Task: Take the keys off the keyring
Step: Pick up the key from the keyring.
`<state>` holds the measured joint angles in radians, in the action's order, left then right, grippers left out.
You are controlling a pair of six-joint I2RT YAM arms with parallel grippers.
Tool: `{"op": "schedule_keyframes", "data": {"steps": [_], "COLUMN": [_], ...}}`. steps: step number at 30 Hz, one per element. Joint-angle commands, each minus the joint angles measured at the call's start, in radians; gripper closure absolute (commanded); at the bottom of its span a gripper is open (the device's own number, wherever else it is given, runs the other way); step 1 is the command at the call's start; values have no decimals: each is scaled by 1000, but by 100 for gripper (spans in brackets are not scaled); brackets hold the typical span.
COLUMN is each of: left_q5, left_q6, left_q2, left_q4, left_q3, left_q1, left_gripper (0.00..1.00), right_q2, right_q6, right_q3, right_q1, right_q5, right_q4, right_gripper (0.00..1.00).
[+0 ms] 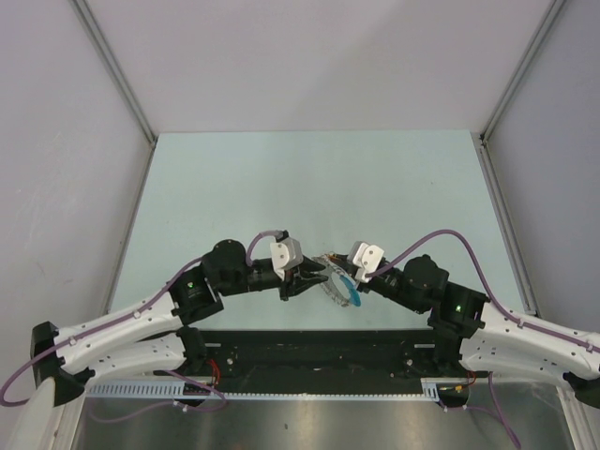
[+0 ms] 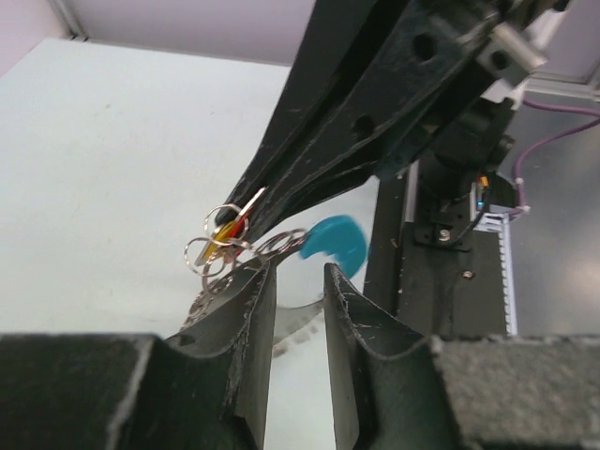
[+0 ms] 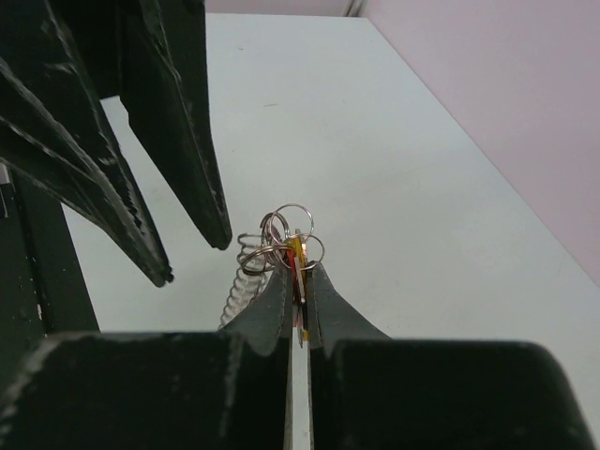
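- From above, the left gripper [image 1: 317,277] and right gripper [image 1: 343,272] meet tip to tip near the table's [image 1: 309,178] front edge. The keyring [image 1: 336,285] is a small tangle between them, its blue arc [image 1: 350,293] showing.
- Both wrist views show the right gripper pinched tight on the red-headed key [image 3: 296,251], silvery rings [image 3: 292,223] bunched just past its tips.
- The left wrist view shows its own fingers [image 2: 255,314] a narrow gap apart, the coil showing between them.

I am looking down from above and behind my arms [image 1: 141,323] across the whole table [image 1: 281,178], while my two wrist cameras are staring close along their fingers [image 2: 239,337], facing each other, both sharing the keyring [image 2: 214,251] between them
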<state>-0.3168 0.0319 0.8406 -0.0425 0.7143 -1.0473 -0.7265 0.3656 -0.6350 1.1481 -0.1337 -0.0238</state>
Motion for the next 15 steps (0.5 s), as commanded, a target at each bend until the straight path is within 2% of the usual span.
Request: {"op": "schedule_keyframes", "data": {"steps": [1,15], "left_q5": [114,212], "left_q6": [-26,-12], "left_q2": [18,78], "left_q4": [-82,-129], "left_q3": [-18,-24], "left_q1": [-16,-48], "left_gripper": [68,67], "right_q2": [2,-5], "right_q6": [-27,-53], "right_q3": [-38,-40], "right_q1": [-4,-27], "right_q5": [-24,-26], "right_q4": [-88,-97], "right_gripper": [100,100]}}
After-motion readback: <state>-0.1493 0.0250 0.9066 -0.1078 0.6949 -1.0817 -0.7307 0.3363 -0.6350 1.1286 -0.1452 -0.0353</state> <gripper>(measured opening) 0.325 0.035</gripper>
